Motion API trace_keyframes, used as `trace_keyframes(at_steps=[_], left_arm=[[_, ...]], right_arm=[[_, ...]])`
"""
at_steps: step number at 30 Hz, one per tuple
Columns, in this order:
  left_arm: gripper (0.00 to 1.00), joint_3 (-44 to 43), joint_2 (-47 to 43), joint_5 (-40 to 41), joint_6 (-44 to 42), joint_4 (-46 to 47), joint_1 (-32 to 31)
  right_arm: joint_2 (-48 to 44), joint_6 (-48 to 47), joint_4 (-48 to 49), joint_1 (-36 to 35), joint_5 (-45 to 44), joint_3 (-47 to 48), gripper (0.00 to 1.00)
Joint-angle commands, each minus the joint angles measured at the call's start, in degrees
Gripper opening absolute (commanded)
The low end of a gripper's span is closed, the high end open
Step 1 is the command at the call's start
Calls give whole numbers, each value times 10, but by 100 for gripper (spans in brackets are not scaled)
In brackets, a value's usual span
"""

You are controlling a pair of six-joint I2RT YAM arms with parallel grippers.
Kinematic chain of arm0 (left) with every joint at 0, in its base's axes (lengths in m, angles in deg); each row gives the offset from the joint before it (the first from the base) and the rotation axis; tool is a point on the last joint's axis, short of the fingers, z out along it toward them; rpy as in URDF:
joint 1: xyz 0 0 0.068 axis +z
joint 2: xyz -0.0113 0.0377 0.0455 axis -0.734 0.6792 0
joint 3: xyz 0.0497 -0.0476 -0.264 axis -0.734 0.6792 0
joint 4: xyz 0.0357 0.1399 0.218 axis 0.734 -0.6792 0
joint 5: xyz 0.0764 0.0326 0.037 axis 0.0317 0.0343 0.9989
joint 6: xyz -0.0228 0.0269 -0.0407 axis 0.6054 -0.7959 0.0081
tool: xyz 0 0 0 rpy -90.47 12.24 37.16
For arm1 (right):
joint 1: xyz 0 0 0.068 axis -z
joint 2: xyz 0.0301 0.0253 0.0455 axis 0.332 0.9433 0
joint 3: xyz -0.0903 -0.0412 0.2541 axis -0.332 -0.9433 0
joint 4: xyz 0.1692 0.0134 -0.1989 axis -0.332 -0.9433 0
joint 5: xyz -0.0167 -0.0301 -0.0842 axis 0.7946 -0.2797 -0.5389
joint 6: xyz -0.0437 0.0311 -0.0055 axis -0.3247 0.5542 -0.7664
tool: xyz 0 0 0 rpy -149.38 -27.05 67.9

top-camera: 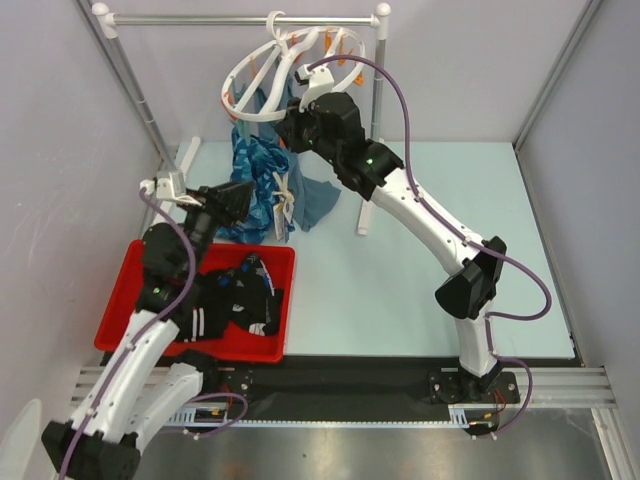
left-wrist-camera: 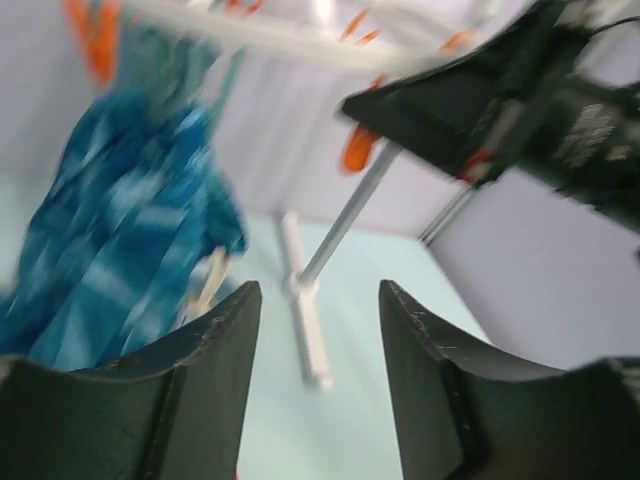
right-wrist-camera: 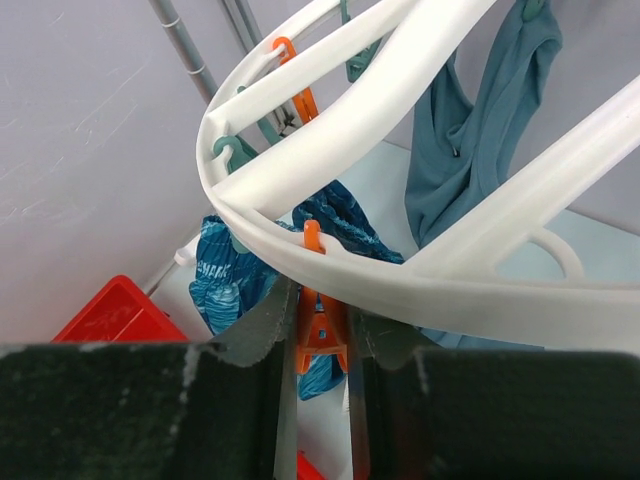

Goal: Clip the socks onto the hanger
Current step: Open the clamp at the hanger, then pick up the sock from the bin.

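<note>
- Pale green table (top-camera: pixel 476 213) fills most of the overhead view. The grey metal rail stand (top-camera: pixel 240 19) runs along the top edge.
- The round white plastic drying hanger with orange clips (right-wrist-camera: pixel 500 295) hangs off that rail, top centre of the overhead shot. As far as I can see, no sock is clipped to it yet.
- What does hang there is a blue patterned cloth (top-camera: pixel 255 170) and a plain teal garment (top-camera: pixel 318 200), neither of which counts for the job.
- Red plastic tray (top-camera: pixel 120 310) sits lower left. The black socks with white markings (top-camera: pixel 240 300) are all piled inside it, so I'd say basically everything is left to do.
- Left gripper (left-wrist-camera: pixel 320 295): fingers spread apart with nothing between them. It hovers above the far end of the tray, and its wrist view is pretty blurry.
- Right gripper (right-wrist-camera: pixel 316 350): up under the ring at the bottom centre of its wrist view, fingers squeezed onto one small orange clip (right-wrist-camera: pixel 320 325).
- My guess is the clip is being readied, but there's no sock in hand to feed it.
</note>
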Motion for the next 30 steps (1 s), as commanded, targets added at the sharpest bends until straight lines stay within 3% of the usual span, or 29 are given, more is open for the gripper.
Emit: trace_keyframes(at_steps=[1, 5, 9, 11, 12, 13, 17, 23, 30], left_arm=[[57, -44, -24, 93, 59, -346, 1], [57, -55, 5, 87, 119, -518, 1], [42, 2, 25, 43, 198, -544, 0], [43, 28, 26, 29, 238, -510, -5], [51, 35, 29, 36, 263, -509, -24], [55, 32, 31, 104, 279, -516, -36], [69, 13, 48, 202, 333, -540, -91], [70, -32, 145, 225, 379, -579, -106], [68, -51, 190, 260, 445, -579, -106]], right_arm=[[-13, 17, 14, 8, 20, 2, 0], [-15, 20, 14, 8, 27, -3, 0], [-16, 25, 13, 10, 34, -6, 0], [-17, 27, 12, 11, 40, -7, 0], [-16, 31, 12, 12, 42, -7, 0], [-17, 32, 11, 12, 42, -7, 0], [-21, 33, 13, 12, 43, -14, 0], [-30, 47, 28, 12, 38, -37, 0], [-27, 51, 31, 12, 41, -35, 0]])
